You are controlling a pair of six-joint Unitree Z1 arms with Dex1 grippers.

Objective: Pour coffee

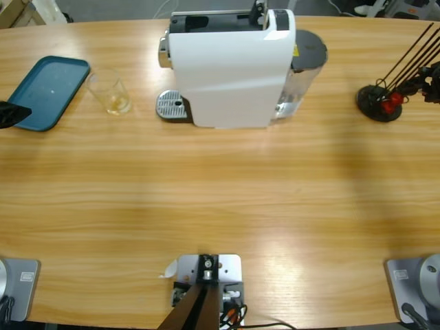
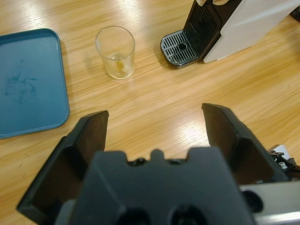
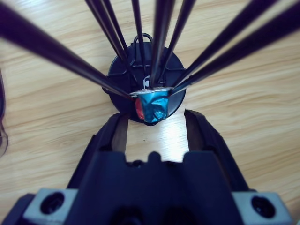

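Observation:
The coffee is a shallow amber layer in a small clear glass tumbler that stands upright between the blue tray and the white coffee machine. In the left wrist view the tumbler stands well ahead of my left gripper, which is open and holds nothing. That gripper shows only as a black tip at the table's left edge. My right gripper is open, its jaws on either side of a blue capsule hanging in a black wire capsule rack, without touching it.
A blue tray lies at the far left, partly under the left gripper tip. The machine's round drip grate sits to the right of the tumbler. The capsule rack stands at the far right with a red capsule.

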